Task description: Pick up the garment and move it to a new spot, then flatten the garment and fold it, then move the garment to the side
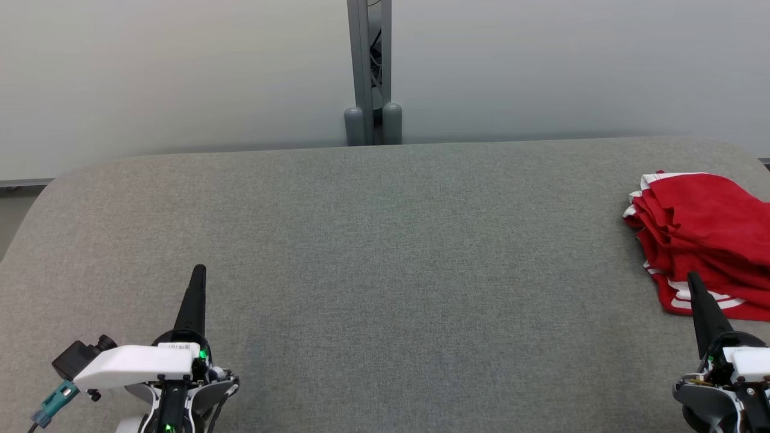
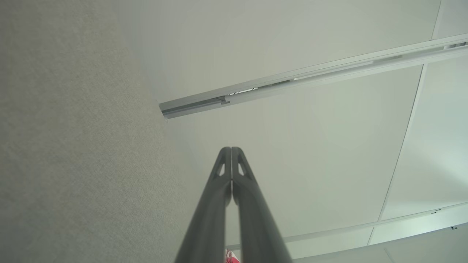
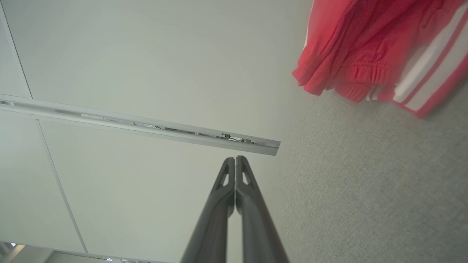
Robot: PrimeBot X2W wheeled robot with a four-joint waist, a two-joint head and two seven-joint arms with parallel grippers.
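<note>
A red garment (image 1: 704, 234) with white stripes lies in a loose, rumpled stack at the right side of the grey fabric-covered table (image 1: 385, 252) — part of it running past the right edge of the head view. The right gripper (image 1: 693, 278) sits near-right, just beside the garment's near hem, its two dark fingers pressed together and holding nothing. The left gripper (image 1: 199, 269) rests near-left, well apart from the cloth — likewise closed tight and empty. A grey post (image 1: 369, 66) stands behind the table's far edge.
</note>
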